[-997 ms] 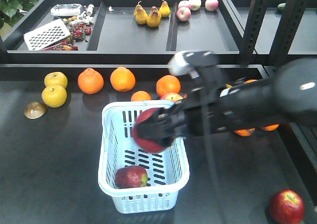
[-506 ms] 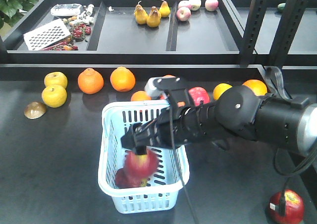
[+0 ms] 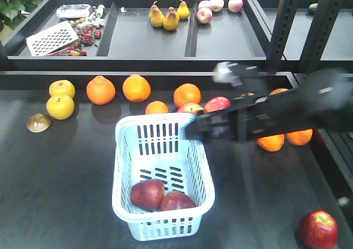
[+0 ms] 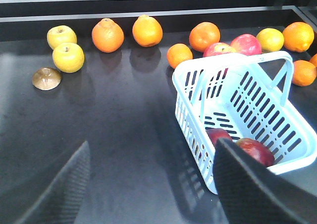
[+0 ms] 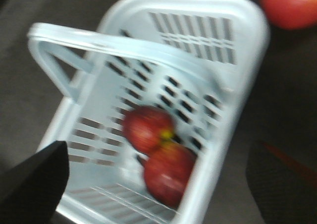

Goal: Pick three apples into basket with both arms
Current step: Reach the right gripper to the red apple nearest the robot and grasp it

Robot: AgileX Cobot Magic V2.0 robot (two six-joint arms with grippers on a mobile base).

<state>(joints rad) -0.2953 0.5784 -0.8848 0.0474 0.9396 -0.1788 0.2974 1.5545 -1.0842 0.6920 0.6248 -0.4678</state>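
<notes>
Front view: two apples [image 3: 161, 196] lie in the basket [image 3: 122, 150]; the right arm's fingers [image 5: 34, 177] spread empty, though blurred.

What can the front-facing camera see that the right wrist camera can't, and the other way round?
Only the front view shows the back trays with pears, the row of oranges, the yellow apples, the right arm and a third dark red apple lying on the table at the lower right. Only the right wrist view looks slantwise down past its own open jaws and shows the basket handle close up. Both show the basket with two dark red apples touching inside.
</notes>
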